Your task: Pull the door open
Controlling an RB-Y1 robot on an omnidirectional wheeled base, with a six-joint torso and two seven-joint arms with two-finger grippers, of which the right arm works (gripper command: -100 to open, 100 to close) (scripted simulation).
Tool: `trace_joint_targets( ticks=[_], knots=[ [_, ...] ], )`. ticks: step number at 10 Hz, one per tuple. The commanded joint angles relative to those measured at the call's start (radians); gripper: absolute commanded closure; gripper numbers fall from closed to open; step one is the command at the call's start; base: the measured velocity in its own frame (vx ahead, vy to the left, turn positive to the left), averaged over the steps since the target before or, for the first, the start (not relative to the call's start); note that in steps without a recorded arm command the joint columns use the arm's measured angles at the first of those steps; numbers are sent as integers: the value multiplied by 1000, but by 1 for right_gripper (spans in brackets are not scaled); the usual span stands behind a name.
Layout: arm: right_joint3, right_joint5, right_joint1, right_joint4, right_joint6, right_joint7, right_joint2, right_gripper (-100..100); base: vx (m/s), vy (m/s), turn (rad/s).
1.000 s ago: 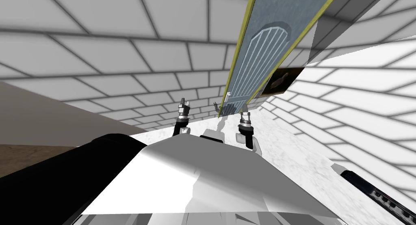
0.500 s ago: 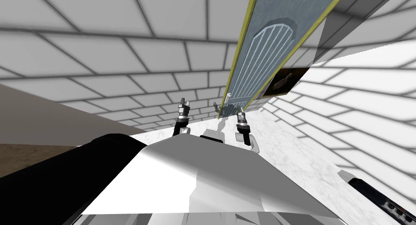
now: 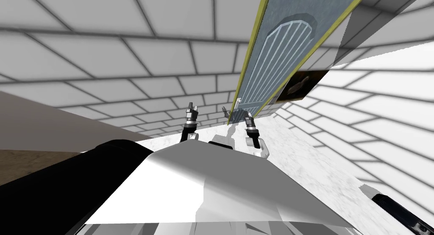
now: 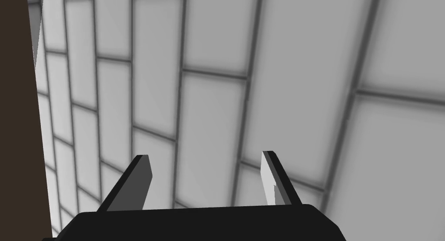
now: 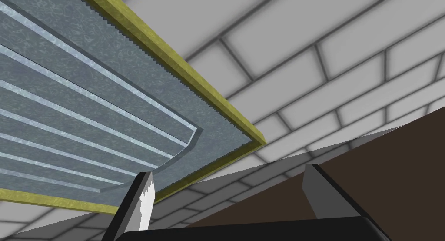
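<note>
Right gripper (image 3: 248, 117): sits just right of centre in the head view, at the foot of the door. Its fingers (image 5: 142, 198) stand wide apart and hold nothing. In its own wrist view it looks along the door's ribbed, arch-topped panel, not at any handle.

Door (image 3: 277, 50): a blue-grey panel in a yellow-green frame (image 3: 250, 54), running from the middle of the head view up to the upper right. Whether it is latched or ajar cannot be told. A small pale fitting (image 3: 238, 100) shows on its left edge, just above the gripper. It may be the handle, but it is too small to confirm.

Left gripper (image 3: 193, 107): left of centre in the head view, well apart from the door, with fingers spread wide and empty.

A dark picture (image 3: 299, 85) hangs on the tiled wall just right of the door.

Assessment: the grasp is not yet made.

Risks:
- The gripper is aimed at flat panel. If it closes there, nothing lies between the fingers to catch.
- If it advances on this line, the fingertips may strike the door face.
- A shallow hold on so small a fitting could slip once the pull begins.
- The robot stands close in. A door swinging toward it may foul the right forearm unless room is made.
</note>
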Motion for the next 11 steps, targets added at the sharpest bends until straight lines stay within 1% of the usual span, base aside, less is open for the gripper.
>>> trace_joint_targets(
  ticks=[1,3,4,6,7,10,11],
  knots=[
    [1,16,-21,47,-3,25,-13,-100,68,-23,33],
    [1,36,-57,111,-9,56,-31,-100,90,-35,37],
    [1,36,-57,118,-9,56,-31,-100,59,-34,10],
    [0,56,-93,182,-15,87,-50,-100,68,-39,29],
    [0,56,-93,188,-15,87,-50,-100,59,-30,14],
    [-2,85,-146,282,-23,133,-77,-100,75,-23,27],
    [-2,85,-146,292,-23,133,-77,-100,73,-26,10]
  ],
)
